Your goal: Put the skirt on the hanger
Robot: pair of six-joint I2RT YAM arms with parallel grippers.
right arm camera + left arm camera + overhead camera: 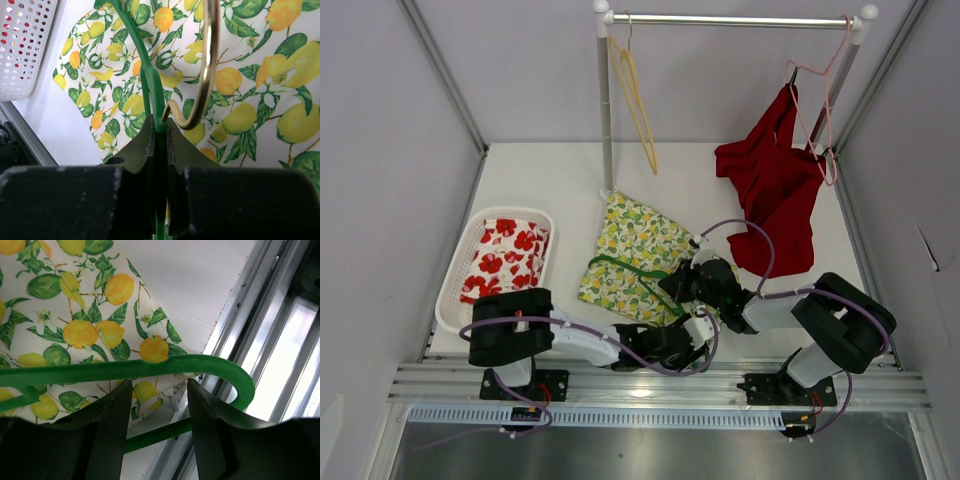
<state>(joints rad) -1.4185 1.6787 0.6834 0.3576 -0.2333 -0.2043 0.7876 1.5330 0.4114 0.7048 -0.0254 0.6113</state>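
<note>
The lemon-print skirt [632,245] lies flat on the table, with a green hanger [630,268] on top of it. My right gripper [682,283] is shut on the green hanger's neck [152,90], just below its gold hook [207,65], with the skirt [250,100] beneath. My left gripper [696,330] is open at the skirt's near corner. In the left wrist view its fingers [112,425] straddle the hanger's lower bar [155,435], just below the upper arm [150,367] and beside the curved end [242,385]. The skirt [75,315] lies under the hanger.
A white basket [455,270] holding a red floral cloth [505,255] stands at the left, also in the right wrist view [20,45]. A clothes rack [605,100] at the back carries a cream hanger [638,100] and a red garment [775,190]. The table's metal front rail [280,340] is close to my left gripper.
</note>
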